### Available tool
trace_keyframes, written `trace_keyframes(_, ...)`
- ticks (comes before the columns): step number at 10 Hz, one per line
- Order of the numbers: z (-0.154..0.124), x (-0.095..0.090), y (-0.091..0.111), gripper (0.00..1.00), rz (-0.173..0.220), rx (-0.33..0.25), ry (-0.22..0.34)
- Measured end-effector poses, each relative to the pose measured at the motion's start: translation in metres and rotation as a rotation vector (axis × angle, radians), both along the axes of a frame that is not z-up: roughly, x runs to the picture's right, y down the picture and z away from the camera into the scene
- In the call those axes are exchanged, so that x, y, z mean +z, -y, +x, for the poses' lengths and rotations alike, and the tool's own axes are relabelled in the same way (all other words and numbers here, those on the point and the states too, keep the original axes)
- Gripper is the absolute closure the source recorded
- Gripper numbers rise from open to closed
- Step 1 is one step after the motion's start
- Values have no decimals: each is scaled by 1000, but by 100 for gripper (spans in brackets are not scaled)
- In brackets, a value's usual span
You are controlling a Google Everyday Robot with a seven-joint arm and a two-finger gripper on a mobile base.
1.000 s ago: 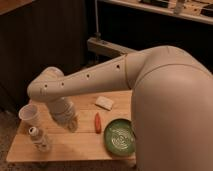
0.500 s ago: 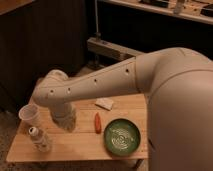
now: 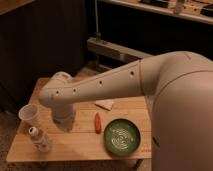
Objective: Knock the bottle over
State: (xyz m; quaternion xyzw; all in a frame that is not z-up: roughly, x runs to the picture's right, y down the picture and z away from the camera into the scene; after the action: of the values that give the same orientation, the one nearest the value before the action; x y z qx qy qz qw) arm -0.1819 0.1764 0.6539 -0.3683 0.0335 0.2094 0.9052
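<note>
Since the earlier frame the arm [image 3: 100, 85] has edged slightly right and lower, while nothing on the table [image 3: 75, 145] has shifted. At the left edge stands the cup [image 3: 29, 115], with the bottle [image 3: 39, 140] upright just in front of it. The gripper [image 3: 64, 120] points down just right of both, apart from the bottle; I cannot tell whether it is spread or closed. Further right lie an orange stick [image 3: 97, 122], a white scrap [image 3: 105, 104] and a green plate [image 3: 122, 137].

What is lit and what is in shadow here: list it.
Camera view: warm light falls on the table and the arm; the room behind is dark; the hand, over the table beside the bottle and cup, sits in the arm's shadow.
</note>
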Motion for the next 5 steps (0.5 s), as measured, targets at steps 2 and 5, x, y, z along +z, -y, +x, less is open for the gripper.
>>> trace_keyframes(2,-7,8,-1,100,-38,2,54)
trace_keyframes(5,-15,18,1,100,-73,8,114)
